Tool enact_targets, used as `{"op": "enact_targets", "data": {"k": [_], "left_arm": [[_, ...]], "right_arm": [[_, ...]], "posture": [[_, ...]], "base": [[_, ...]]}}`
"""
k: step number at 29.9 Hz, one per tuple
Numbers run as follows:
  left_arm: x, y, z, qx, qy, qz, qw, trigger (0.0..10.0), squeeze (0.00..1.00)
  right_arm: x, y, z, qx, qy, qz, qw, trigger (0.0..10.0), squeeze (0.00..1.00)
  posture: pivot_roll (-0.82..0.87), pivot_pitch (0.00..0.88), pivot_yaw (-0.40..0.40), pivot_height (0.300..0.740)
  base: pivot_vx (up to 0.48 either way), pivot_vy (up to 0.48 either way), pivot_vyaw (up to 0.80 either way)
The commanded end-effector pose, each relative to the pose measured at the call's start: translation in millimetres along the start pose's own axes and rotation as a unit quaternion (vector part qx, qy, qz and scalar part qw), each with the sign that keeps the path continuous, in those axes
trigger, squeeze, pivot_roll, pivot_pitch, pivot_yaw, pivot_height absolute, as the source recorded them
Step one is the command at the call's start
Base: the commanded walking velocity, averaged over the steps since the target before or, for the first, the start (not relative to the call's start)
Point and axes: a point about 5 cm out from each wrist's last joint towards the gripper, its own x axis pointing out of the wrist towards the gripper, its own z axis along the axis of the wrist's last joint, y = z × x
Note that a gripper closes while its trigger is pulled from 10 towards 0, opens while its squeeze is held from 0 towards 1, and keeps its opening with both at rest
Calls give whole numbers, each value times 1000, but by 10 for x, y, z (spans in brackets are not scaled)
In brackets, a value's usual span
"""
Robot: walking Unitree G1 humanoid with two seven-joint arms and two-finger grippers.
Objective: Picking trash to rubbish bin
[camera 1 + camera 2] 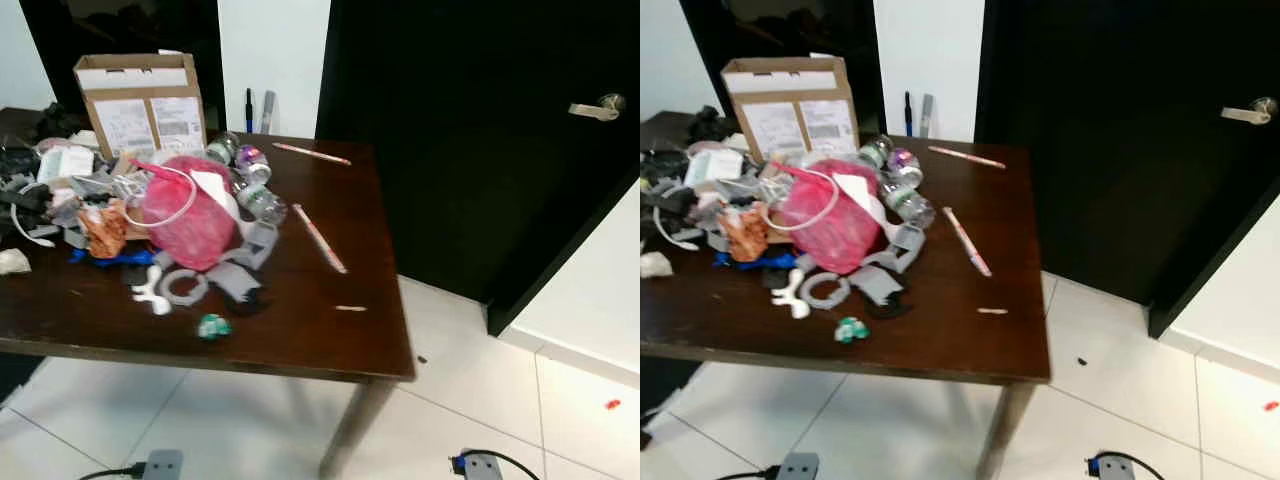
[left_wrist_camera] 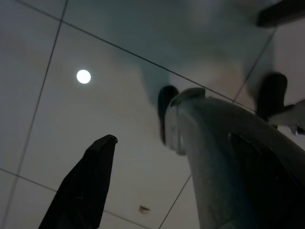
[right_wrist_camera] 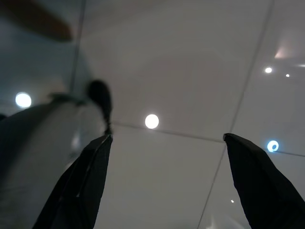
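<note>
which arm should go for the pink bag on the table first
Left, probably. The pink bag sits in the clutter on the table's left half, on the robot's left side. Both claws hang low over the floor tiles; the right claw is open.

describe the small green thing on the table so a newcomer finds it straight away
Start at the dark wooden table and find the pink plastic bag in the heap of clutter. Come toward the table's near edge, past the grey tape ring. The green scrap lies alone there: small, crumpled, the nearest piece to the edge.
</note>
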Motion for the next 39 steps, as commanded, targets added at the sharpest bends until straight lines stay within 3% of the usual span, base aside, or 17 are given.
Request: {"op": "enact_targets", "data": {"k": [1,8,15,19,21,22,23,24,25,27,28,29,30,31,33,34,39], "left_arm": [[-16,4,-150,-3,28,1,1000,10000,0],[-20,52,-132,-14,24,13,1000,10000,0],[-59,287,-113,-59,11,66,996,10000,0],[-78,374,-117,-68,9,85,994,10000,0],[-98,448,-127,-69,8,99,993,10000,0],[-98,448,-127,-69,8,99,993,10000,0],[-103,466,-133,-68,8,102,992,10000,0],[-103,466,-133,-68,8,102,992,10000,0],[-106,472,-138,-67,8,103,992,10000,0],[-102,456,-142,-66,8,99,993,10000,0],[-102,456,-142,-66,8,99,993,10000,0],[-95,425,-143,-63,8,94,994,10000,0],[-95,425,-143,-63,8,94,994,10000,0],[-90,404,-142,-61,8,90,994,10000,0],[-84,376,-145,-58,9,85,995,10000,0],[-84,376,-145,-58,9,85,995,10000,0],[-77,329,-168,-49,12,77,996,10000,0]], "right_arm": [[-6,-56,-54,3,8,-19,1000,10000,0],[-37,-425,192,31,-30,-132,990,10000,0],[-176,-888,743,71,-117,-243,960,10000,0],[-235,-969,967,106,-157,-249,950,10000,0],[-328,-992,1328,164,-230,-225,933,10000,0],[-328,-992,1328,164,-230,-225,933,10000,0],[-388,-961,1557,229,-278,-178,916,10000,0],[-388,-961,1557,229,-278,-178,916,10000,0],[-464,-916,1790,282,-331,-120,893,10000,0],[-628,-774,2185,323,-419,11,848,10000,0],[-628,-774,2185,323,-419,11,848,10000,0],[-808,-588,2484,304,-490,145,804,10000,1000],[-808,-588,2484,304,-490,145,804,10000,1000],[-925,-471,2618,277,-523,219,775,10000,1000],[-1082,-314,2753,228,-557,300,740,10000,1000],[-1082,-314,2753,228,-557,300,740,10000,1000],[-1377,306,2689,15,-547,514,660,10000,1000]], "posture": [[28,42,-26,740],[36,42,-23,740],[40,46,-21,740],[44,47,-20,740],[50,51,-18,740],[50,51,-18,740],[51,55,-16,740],[51,55,-16,740],[51,55,-16,740],[53,60,-14,740],[53,60,-14,740],[54,64,-16,740],[54,64,-16,740],[54,66,-18,740],[54,68,-19,740],[54,68,-19,740],[49,80,-22,740]], "base": [[0,0,0],[0,0,0],[0,0,0],[0,0,0],[0,0,0],[0,0,0],[0,0,0],[0,0,0],[0,0,0],[0,0,0],[0,0,0],[0,0,0],[0,0,0],[0,0,0],[0,0,0],[0,0,0],[0,0,0]]}}
